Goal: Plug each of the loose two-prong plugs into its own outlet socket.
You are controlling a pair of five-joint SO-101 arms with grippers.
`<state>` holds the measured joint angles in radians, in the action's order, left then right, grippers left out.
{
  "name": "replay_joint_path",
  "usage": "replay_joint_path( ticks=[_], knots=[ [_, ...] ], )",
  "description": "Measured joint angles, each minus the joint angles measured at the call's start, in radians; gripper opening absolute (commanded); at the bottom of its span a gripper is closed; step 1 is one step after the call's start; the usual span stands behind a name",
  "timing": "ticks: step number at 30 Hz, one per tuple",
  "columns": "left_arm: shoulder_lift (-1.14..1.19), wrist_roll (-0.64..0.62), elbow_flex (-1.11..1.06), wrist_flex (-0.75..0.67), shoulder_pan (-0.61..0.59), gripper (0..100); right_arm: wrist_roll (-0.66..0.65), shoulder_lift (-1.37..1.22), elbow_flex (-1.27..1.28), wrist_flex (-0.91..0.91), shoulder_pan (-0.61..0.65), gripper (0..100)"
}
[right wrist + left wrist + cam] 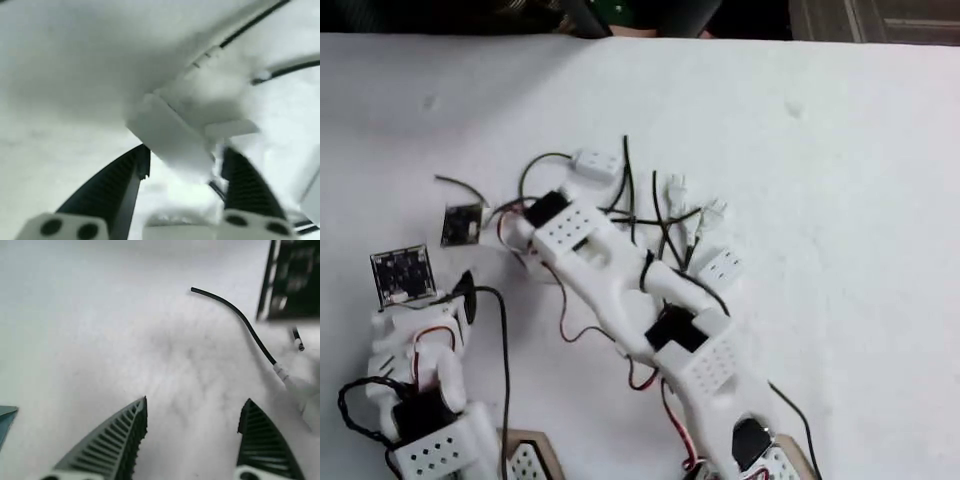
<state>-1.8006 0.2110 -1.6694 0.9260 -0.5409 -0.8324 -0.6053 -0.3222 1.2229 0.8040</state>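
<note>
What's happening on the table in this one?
Two arms are on a plug-and-socket job. The right pincer sits at a white block among black cords; its grip is unclear. The left pincer hangs open over bare table. One plug and a second plug lie loose, not in any socket.

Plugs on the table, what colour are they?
The plugs are white, on black cords; the high view shows them best.

A white table carries a far socket, a near socket, one plug beside a second plug and tangled black cords.
</note>
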Motion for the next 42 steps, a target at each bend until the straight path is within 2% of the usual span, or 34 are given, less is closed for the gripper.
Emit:
replay_joint_path(
  ticks=[2, 8, 16, 20, 30, 33, 37, 42],
  knots=[
    [0.0, 0.0, 0.0, 0.0, 0.0, 29, -0.002, -0.002, -0.025, 0.008, -0.009, 3.1],
    [0.0, 0.0, 0.0, 0.0, 0.0, 29, -0.005, -0.014, -0.117, 0.075, -0.034, 1.8],
    [0.0, 0.0, -0.002, 0.0, 0.0, 29, -0.003, -0.018, -0.459, 0.393, -0.091, 1.8],
    [0.0, 0.0, -0.002, 0.0, 0.0, 29, -0.005, -0.018, -0.637, 0.48, -0.181, 1.8],
    [0.0, 0.0, -0.002, 0.0, 0.0, 29, -0.005, -0.018, -0.704, 0.489, -0.503, 1.8],
    [0.0, 0.0, -0.002, 0.0, 0.0, 29, -0.048, -0.018, -0.704, 0.48, -0.574, 1.8],
    [0.0, 0.0, -0.002, 0.0, 0.0, 29, -0.071, -0.049, -0.704, 0.391, -0.624, 1.8],
    [0.0, 0.0, -0.002, -0.002, 0.0, 29, -0.133, -0.172, -0.704, 0.245, -0.617, 1.8]
  ],
)
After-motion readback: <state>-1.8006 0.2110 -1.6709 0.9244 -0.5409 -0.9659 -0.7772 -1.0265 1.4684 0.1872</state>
